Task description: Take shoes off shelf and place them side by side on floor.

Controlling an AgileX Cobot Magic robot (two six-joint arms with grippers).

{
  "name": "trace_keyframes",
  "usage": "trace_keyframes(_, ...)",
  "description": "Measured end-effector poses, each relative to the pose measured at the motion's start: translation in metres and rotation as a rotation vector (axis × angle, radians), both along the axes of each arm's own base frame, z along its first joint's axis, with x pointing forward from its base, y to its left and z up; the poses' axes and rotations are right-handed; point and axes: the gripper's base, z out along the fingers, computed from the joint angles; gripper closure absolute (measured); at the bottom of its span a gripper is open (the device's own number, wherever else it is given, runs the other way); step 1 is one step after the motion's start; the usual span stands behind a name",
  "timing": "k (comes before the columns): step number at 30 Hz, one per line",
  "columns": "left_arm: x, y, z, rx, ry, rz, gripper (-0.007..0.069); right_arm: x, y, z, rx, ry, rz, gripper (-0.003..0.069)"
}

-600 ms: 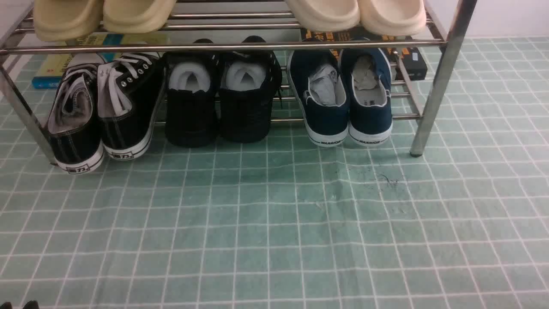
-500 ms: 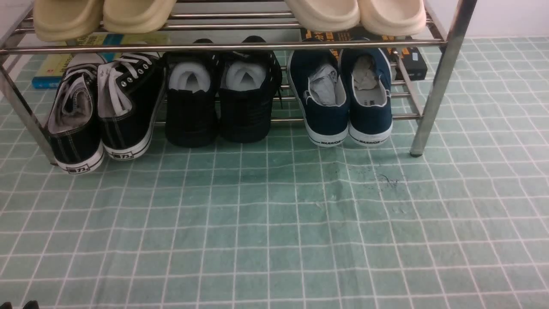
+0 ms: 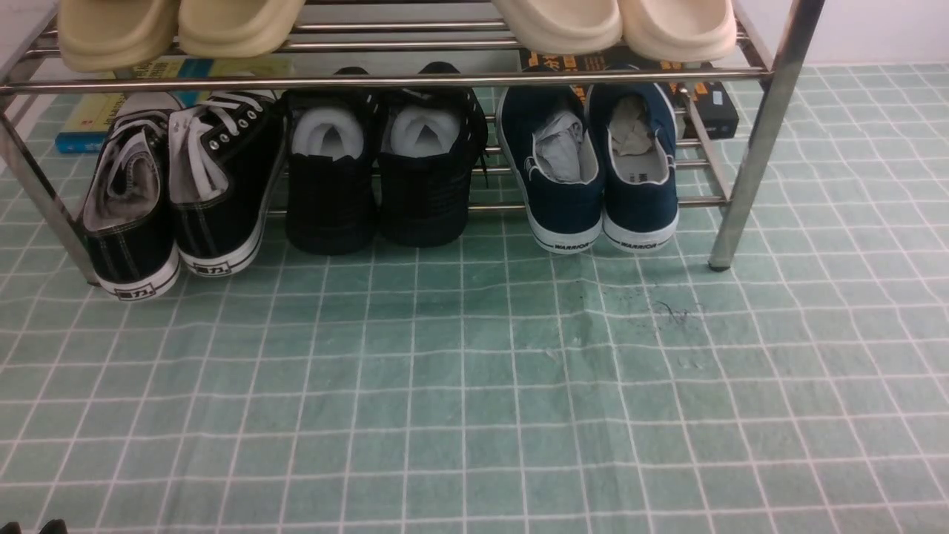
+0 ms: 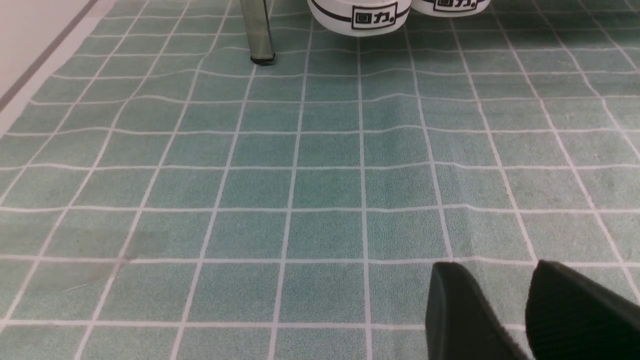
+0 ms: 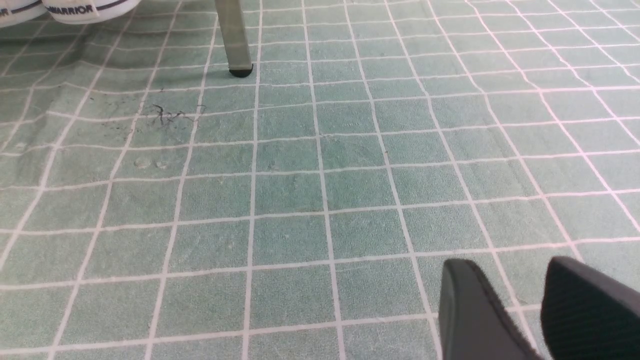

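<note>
Approach stage, before any contact. The navy shoes point(image 3: 637, 200) sit as a pair on the lower tier of the shelf point(image 3: 385, 78), heels toward the robot and jutting past the front bar. They lie ahead of the right gripper point(image 5: 507, 267) and well apart from it. From that gripper's own camera only their white heels show, beside the shelf's front leg point(image 5: 232, 35).

Both grippers hang low over the floor point(image 3: 460, 386). The right gripper's fingers stand apart with bare floor showing between them and nothing held. The left gripper point(image 4: 495, 270) is likewise parted and empty, and ahead of it are the heels of the black lace-up sneakers point(image 4: 367, 15).

The next move, as judged, is a forward reach to one navy heel, with the jaws parted widely enough to take its collar or sidewall.

Limits on the move:
- the upper tier's front bar runs just above the shoes, so entry should be low and from the front;
- the leg stands just outside the pair;
- the all-black shoes point(image 3: 378, 193) stand close on the inner side.

Between the grippers and the shelf the floor is open, wrinkled in places, with ample room to set both shoes down.
</note>
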Motion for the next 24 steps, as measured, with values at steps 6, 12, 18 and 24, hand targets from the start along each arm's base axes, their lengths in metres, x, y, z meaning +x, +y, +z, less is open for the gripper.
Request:
trace_keyframes(6,0.0,0.0,0.0,0.0,0.0,0.0,0.0382,0.0,0.0,0.0,0.0,0.0,0.0,0.0419)
trace_keyframes(12,0.0,0.0,0.0,0.0,0.0,0.0,0.0382,0.0,0.0,0.0,0.0,0.0,0.0,0.0419)
trace_keyframes(18,0.0,0.0,0.0,0.0,0.0,0.0,0.0382,0.0,0.0,0.0,0.0,0.0,0.0,0.0419)
trace_keyframes(24,0.0,0.0,0.0,0.001,0.0,0.0,0.0382,0.0001,0.0014,0.0001,0.047,-0.003,0.001,0.0419)
